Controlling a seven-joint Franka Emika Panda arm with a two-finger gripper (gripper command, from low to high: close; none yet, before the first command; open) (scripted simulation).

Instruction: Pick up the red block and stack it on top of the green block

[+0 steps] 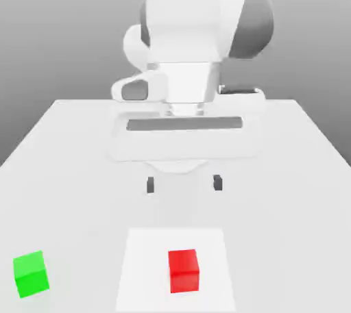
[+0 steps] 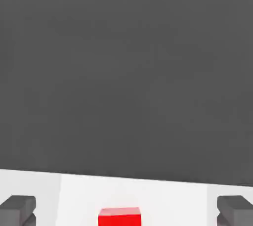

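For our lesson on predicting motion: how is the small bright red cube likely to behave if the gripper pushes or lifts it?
The small bright red cube probably slides rather than rolls, given its flat faces. Its squat shape, as tall as wide, suggests it won't tip easily. Its straight edges hint at a stiff block that would keep its form when gripped.

Two small cubes, one red (image 1: 184, 270) and one green (image 1: 31, 274), are seen on one pale table (image 1: 274, 236), where one white square (image 1: 144, 270) is also seen beneath the red cube.
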